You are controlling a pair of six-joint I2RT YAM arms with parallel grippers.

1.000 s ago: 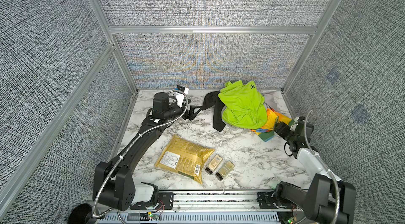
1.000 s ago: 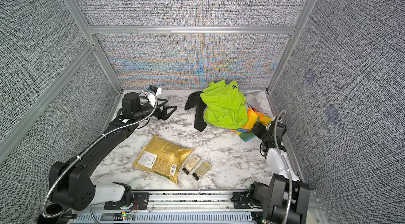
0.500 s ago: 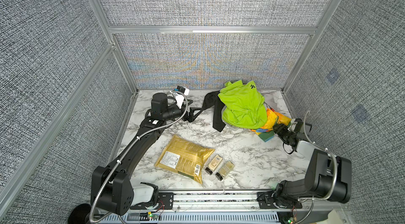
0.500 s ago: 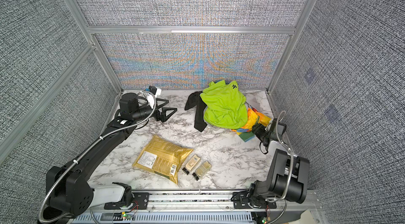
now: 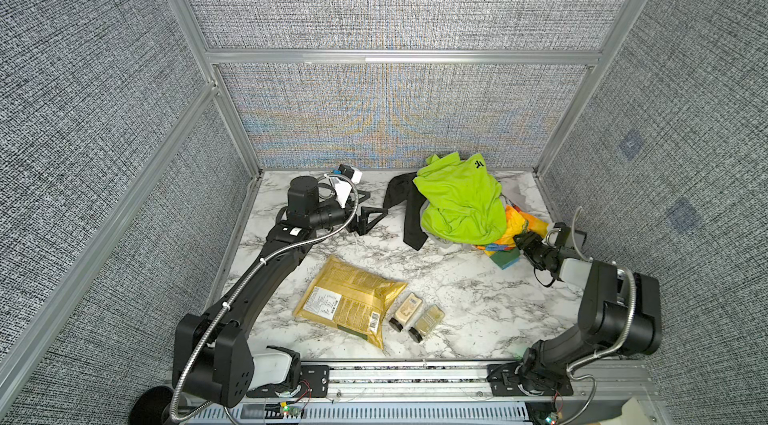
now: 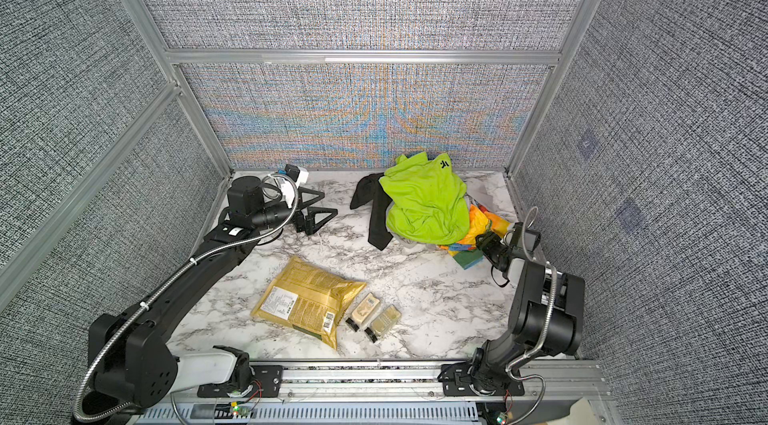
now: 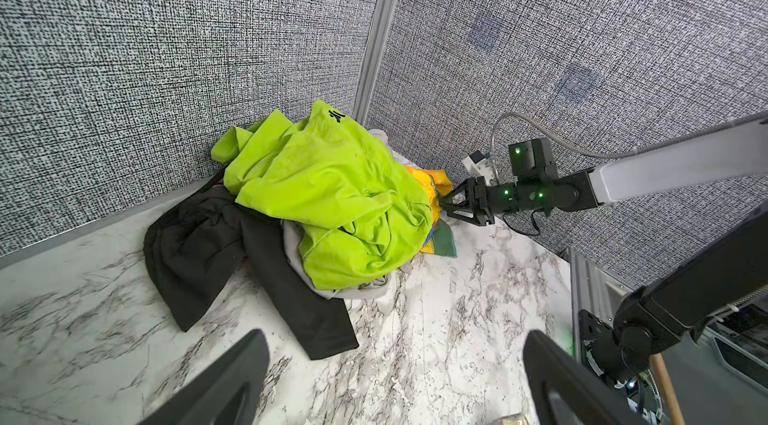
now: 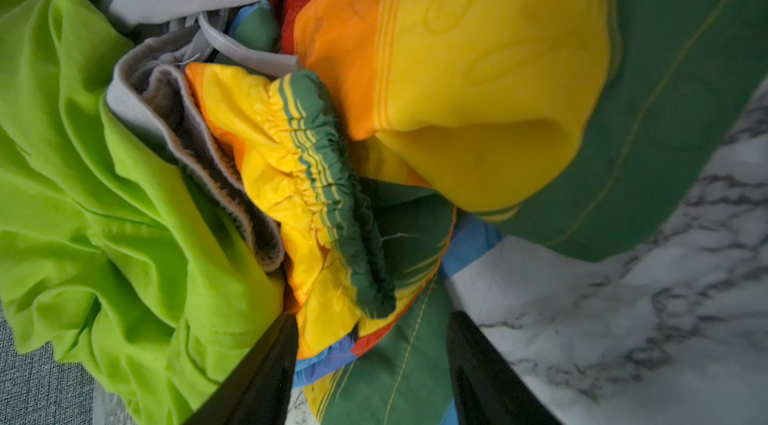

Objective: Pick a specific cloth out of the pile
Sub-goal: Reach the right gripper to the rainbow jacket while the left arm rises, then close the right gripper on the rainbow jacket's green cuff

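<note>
Two tools, right tool (image 5: 520, 241) closing on cloth (image 5: 515, 221) beside pile (image 5: 457, 202); left tool (image 5: 376, 203) wide open, empty

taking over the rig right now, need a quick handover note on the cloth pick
Grippers: the left gripper is open and empty, over the table to the left of the pile. The right gripper is closing on a fold of the multicoloured cloth at the pile's right edge.
Things: the cloth lies partly under the lime-green shirt, near the back right corner. A black garment trails off the pile's left side.
Done: right gripper brought to the cloth.
Left: finish the grip and pull the cloth clear of the pile. The shirt on top may drag along, so pull slowly.
</note>
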